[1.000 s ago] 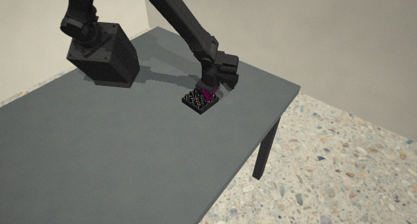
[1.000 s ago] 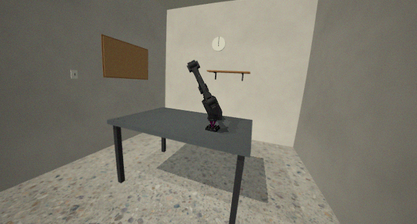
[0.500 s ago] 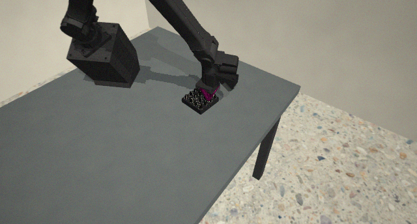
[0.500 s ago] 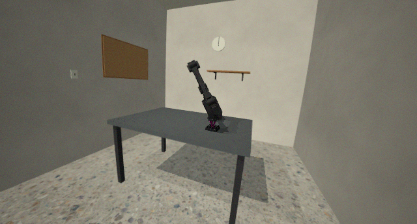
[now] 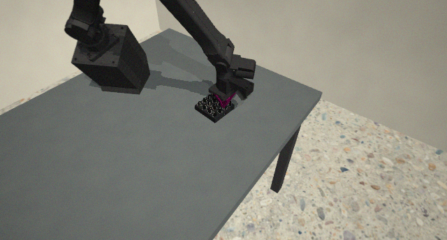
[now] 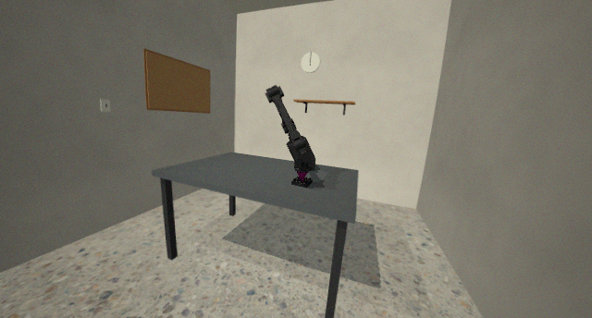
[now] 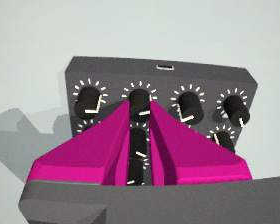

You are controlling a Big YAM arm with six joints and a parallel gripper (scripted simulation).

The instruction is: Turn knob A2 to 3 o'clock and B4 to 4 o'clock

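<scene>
The black knob box point(image 5: 215, 120) point(image 7: 116, 68) stands on the table, its socket point(image 7: 165, 67) at the top of the wrist view. My gripper point(image 5: 223, 105) point(image 6: 302, 176) point(image 7: 139, 111) points down with its magenta fingertips shut on knob A2, one at each side. The white line on knob A2 point(image 7: 139, 97) points right, about 3 o'clock; its outer end is close to the right fingertip. Knob B4 point(image 7: 225, 143) is partly hidden by the right finger; its visible line lies toward the upper left. Knob B2 point(image 7: 136, 137) shows between the fingers, its line toward the lower right.
Knob A1 point(image 7: 87, 100) is left of the fingers, knobs A3 point(image 7: 192, 108) and A4 point(image 7: 235, 107) are right of them. The fingers hide B3, most of B1 and much of the lower rows. The table's point(image 5: 140, 146) right edge lies beyond the box.
</scene>
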